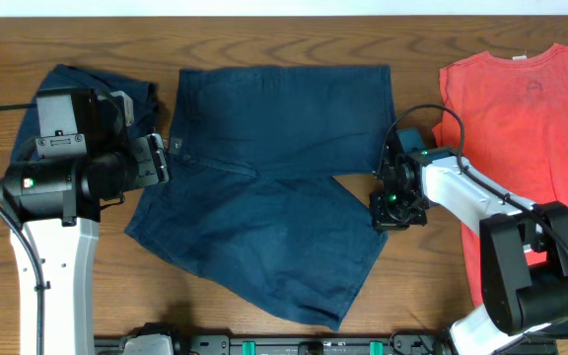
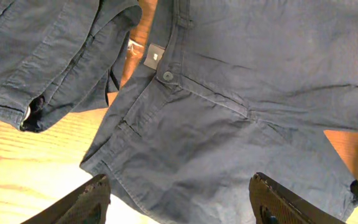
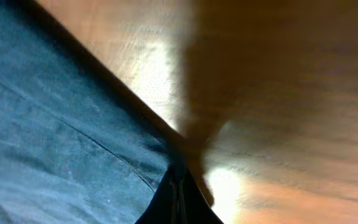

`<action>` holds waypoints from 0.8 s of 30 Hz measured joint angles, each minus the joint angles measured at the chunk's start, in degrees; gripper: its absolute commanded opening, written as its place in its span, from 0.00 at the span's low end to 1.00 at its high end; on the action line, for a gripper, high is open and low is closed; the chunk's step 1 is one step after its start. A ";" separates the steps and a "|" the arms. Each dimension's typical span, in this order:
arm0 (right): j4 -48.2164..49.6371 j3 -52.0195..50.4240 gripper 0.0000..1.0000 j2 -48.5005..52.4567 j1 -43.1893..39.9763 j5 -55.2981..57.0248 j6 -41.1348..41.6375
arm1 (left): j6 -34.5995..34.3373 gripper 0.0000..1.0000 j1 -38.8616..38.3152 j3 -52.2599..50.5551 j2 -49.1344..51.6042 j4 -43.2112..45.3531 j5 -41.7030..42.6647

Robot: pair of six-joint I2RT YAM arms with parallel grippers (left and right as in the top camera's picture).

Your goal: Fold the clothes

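Note:
Navy shorts (image 1: 274, 197) lie spread flat mid-table, waistband to the left. The left wrist view shows them (image 2: 229, 124) with their button (image 2: 168, 76) and pale label (image 2: 155, 56). A second pair of navy shorts (image 1: 67, 84) lies crumpled at the far left, also in the left wrist view (image 2: 42, 50). A coral-red T-shirt (image 1: 521, 128) lies flat at the right. My left gripper (image 1: 161, 158) hovers open (image 2: 182, 205) over the middle of the waistband. My right gripper (image 1: 388, 212) is shut (image 3: 179, 193) on the edge of the shorts (image 3: 55, 137) at their right leg.
The wooden table (image 1: 422, 39) shows bare between the shorts and the T-shirt. A black rail (image 1: 294, 345) runs along the front edge. My right arm crosses the T-shirt's left side.

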 measured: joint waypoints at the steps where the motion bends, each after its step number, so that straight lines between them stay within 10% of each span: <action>1: 1.20 0.28 0.01 0.00 -0.72 1.27 0.52 | 0.00 0.73 0.00 0.00 0.00 0.02 0.00; 4: 6.25 1.62 0.08 0.13 -4.02 7.04 2.19 | 0.44 0.77 0.00 0.00 0.04 0.07 0.00; 8: 8.79 3.67 0.43 0.35 -9.55 12.04 3.82 | 1.09 0.78 0.00 0.00 0.81 -0.02 0.00; 24: -11.61 11.50 0.51 -14.01 -12.63 -3.39 0.61 | -0.66 0.76 0.13 -9.53 9.14 -5.73 -1.70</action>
